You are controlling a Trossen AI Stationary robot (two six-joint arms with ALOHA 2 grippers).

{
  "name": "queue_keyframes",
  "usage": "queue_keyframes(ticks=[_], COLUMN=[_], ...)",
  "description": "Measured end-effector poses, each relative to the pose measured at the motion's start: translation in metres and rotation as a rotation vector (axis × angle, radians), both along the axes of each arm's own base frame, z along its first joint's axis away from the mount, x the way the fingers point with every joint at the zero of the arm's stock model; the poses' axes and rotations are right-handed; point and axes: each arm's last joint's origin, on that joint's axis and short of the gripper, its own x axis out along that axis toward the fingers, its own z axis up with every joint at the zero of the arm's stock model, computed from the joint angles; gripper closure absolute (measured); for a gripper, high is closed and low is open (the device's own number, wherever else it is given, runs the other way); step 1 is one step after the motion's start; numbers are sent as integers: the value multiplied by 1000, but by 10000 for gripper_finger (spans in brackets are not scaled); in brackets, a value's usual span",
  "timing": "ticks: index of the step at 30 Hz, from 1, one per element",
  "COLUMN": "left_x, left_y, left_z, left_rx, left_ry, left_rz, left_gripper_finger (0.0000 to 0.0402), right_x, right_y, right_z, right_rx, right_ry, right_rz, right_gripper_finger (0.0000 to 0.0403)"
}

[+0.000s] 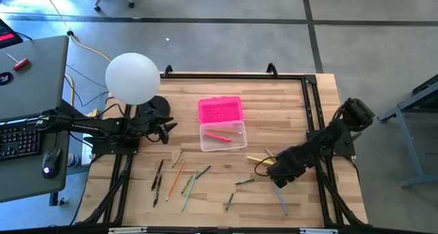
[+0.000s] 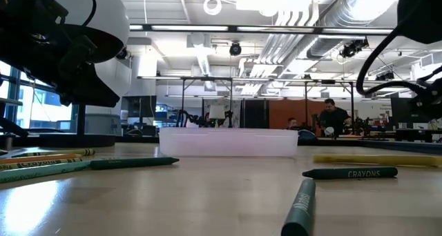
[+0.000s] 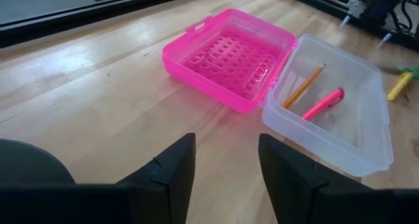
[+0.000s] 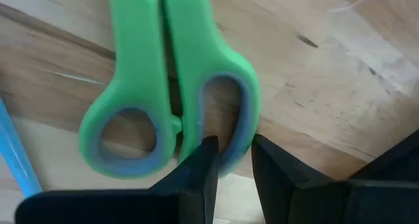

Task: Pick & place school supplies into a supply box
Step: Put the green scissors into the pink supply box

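Note:
The supply box lies open at mid-table: its pink lid (image 1: 220, 111) (image 3: 229, 57) is folded back flat and its clear tray (image 1: 223, 137) (image 3: 340, 116) (image 2: 228, 141) holds a pink pen (image 3: 323, 104) and an orange pencil (image 3: 303, 86). Several pencils and crayons (image 1: 179, 176) lie loose on the wood near the front edge. Green-handled scissors (image 4: 167, 86) lie flat under my right gripper (image 1: 275, 168) (image 4: 230, 160), which is still part open. My left gripper (image 1: 164, 130) (image 3: 226, 162) hovers open left of the box, holding nothing. My right gripper straddles the rim of one finger loop of the scissors' handle (image 4: 241, 129). One finger (image 4: 203, 168) stands inside the loop and the other (image 4: 278, 168) outside it. The fingers come from above, and the scissors lie flat on the table.
A yellow marker (image 1: 254, 159) (image 3: 399, 86) lies beside the right gripper, with green crayons (image 2: 351, 172) (image 1: 244, 182) nearby. A blue item (image 4: 16, 158) lies beside the scissors. A white globe lamp (image 1: 132, 77) stands at the far left. A black frame (image 1: 311, 111) edges the table.

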Motion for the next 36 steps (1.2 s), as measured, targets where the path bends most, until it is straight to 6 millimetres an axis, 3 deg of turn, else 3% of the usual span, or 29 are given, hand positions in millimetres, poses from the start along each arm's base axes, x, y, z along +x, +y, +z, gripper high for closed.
queue_keyframes(ticks=[5,11,14,17,21,25,31,36], left_x=[0,0,0,0,0,0,1,1], left_y=[0,0,0,0,0,0,0,0], left_z=[0,0,0,0,0,1,2,2], left_rx=[0,0,0,0,3,5,5,5], left_ry=[0,1,1,0,-6,-11,-28,-28], left_rz=[0,-1,0,-1,8,13,13,13], left_gripper_finger=[204,204,204,204,204,204,204,204], right_x=[3,8,11,12,27,51,95,132], right_y=[1,3,3,1,4,0,-26,-73], right_z=[2,8,19,43,81,111,127,127], right_rx=[-46,-84,-167,-284,-408,-546,-588,-563], right_ry=[-37,-37,-6,76,28,-185,-388,-503], right_rz=[18,21,14,34,86,219,466,627], right_gripper_finger=[335,391,393,390,398,393,400,401])
